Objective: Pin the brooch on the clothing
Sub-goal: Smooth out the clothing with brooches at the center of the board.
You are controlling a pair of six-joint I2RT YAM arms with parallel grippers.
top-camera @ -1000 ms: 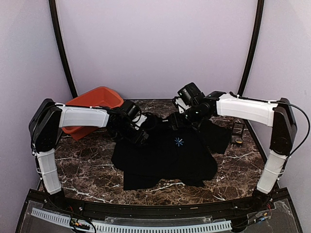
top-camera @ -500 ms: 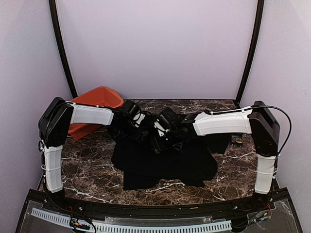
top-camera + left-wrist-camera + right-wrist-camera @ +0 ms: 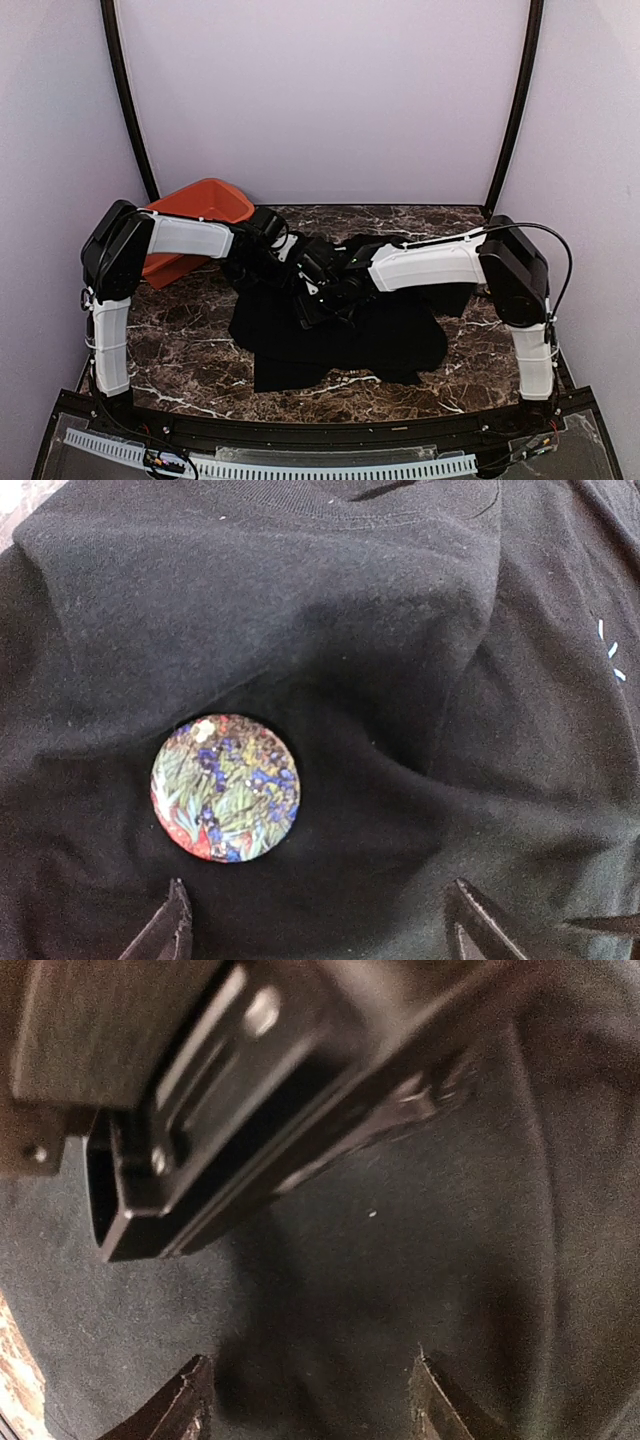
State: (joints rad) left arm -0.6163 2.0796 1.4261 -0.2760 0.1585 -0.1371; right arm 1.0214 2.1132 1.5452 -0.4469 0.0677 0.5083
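The brooch (image 3: 225, 787) is a round disc with a colourful flower print, lying on the black clothing (image 3: 400, 600) just below the collar. My left gripper (image 3: 320, 932) hovers over it, open, with the brooch just ahead of its left fingertip (image 3: 172, 928) and nothing between the jaws. My right gripper (image 3: 310, 1400) is open too, low over the shirt fabric (image 3: 420, 1220), with the left gripper's black body (image 3: 200, 1090) close in front of it. In the top view both grippers meet at the shirt's upper left, left gripper (image 3: 288, 268) and right gripper (image 3: 312, 298); the brooch is hidden there.
A red bin (image 3: 195, 212) stands at the back left behind the left arm. The right arm (image 3: 430, 262) stretches across the shirt's (image 3: 340, 340) upper half. A few pale strokes of the chest print (image 3: 610, 652) show at the right of the left wrist view.
The right arm has swung left from the back right across the shirt, up against the left gripper. The left arm has edged in toward the shirt's collar.
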